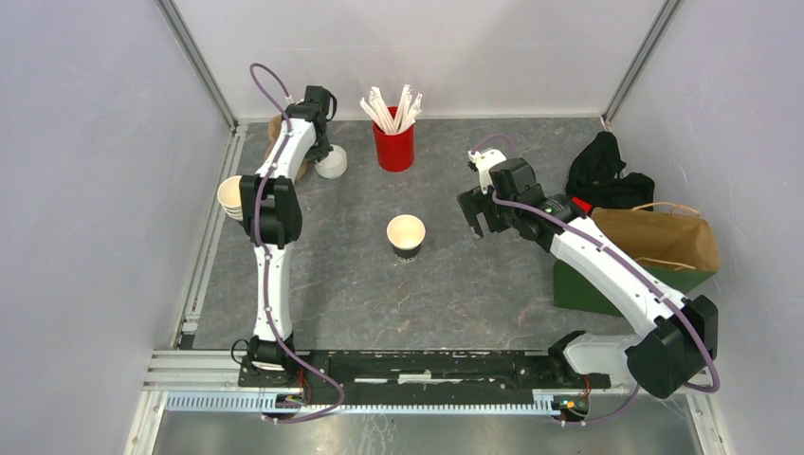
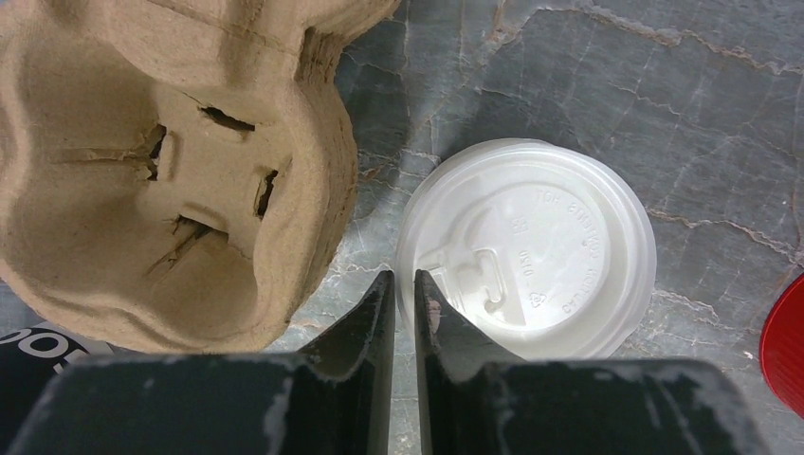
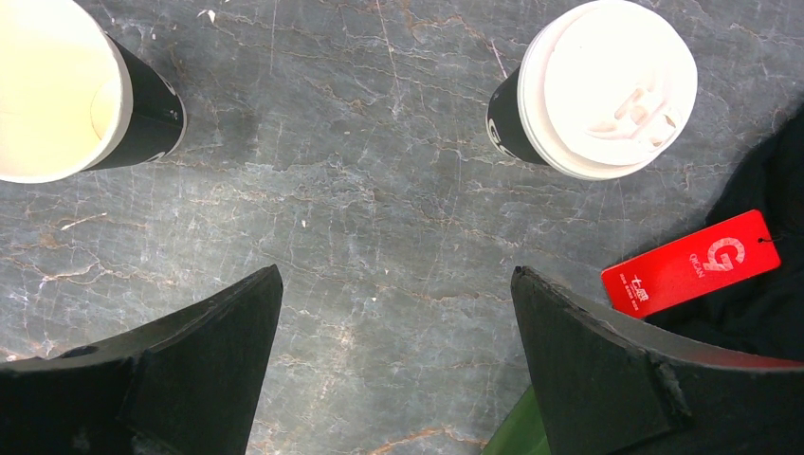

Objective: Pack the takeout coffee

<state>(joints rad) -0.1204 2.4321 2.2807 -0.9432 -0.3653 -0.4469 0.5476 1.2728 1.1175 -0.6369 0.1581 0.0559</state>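
Packing looks barely begun — one lidded cup (image 3: 597, 90) stands on the tabletop (image 3: 379, 190) before the wide right gripper (image 3: 395, 275), not yet in the carrier (image 2: 142, 171); the left gripper (image 2: 404, 280), narrowed to a slit, sits beside a loose lid (image 2: 536, 246).

red straw holder (image 1: 393, 150) far centre | pulp tray (image 2: 114, 237) beside white lids (image 2: 531, 251), possibly stacked | paper bag (image 1: 664, 242) right

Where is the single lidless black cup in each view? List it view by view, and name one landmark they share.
Top external: the lidless cup stands near the middle of the picture.
Left wrist: not in it.
Right wrist: the lidless cup is in the top left corner, partly cut off by the frame edge.
Shared landmark: the grey veined table top, in all three.
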